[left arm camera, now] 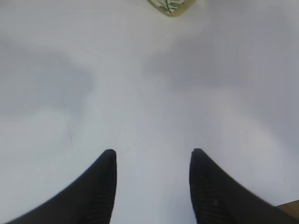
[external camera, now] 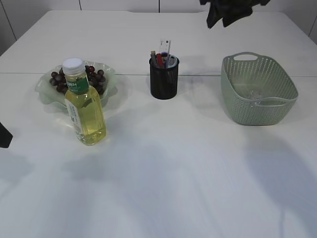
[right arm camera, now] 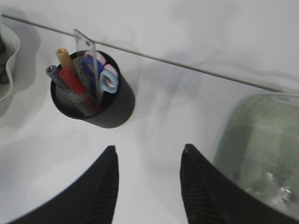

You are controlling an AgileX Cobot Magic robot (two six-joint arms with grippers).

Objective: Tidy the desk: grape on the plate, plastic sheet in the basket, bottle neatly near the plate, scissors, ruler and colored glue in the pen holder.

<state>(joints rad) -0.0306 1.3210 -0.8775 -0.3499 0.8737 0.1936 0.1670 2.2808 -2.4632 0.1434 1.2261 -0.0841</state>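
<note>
Dark grapes (external camera: 94, 74) lie on the pale green plate (external camera: 47, 91) at the left. A bottle (external camera: 85, 104) of yellow liquid with a white cap stands upright just in front of the plate. The black mesh pen holder (external camera: 164, 79) holds the clear ruler (right arm camera: 86, 51), the scissors (right arm camera: 105, 77) with blue and pink handles and the red glue pen (right arm camera: 77, 88). Clear plastic sheet (external camera: 255, 94) lies in the green basket (external camera: 257, 89). My right gripper (right arm camera: 148, 154) is open and empty, high above the table between pen holder and basket. My left gripper (left arm camera: 153, 156) is open and empty over bare table.
The white table (external camera: 173, 163) has a seam line running across behind the pen holder. A piece of the left arm (external camera: 5, 135) shows at the left edge, and the right arm (external camera: 228, 12) hangs at the top. The bottle's base (left arm camera: 170, 5) shows in the left wrist view.
</note>
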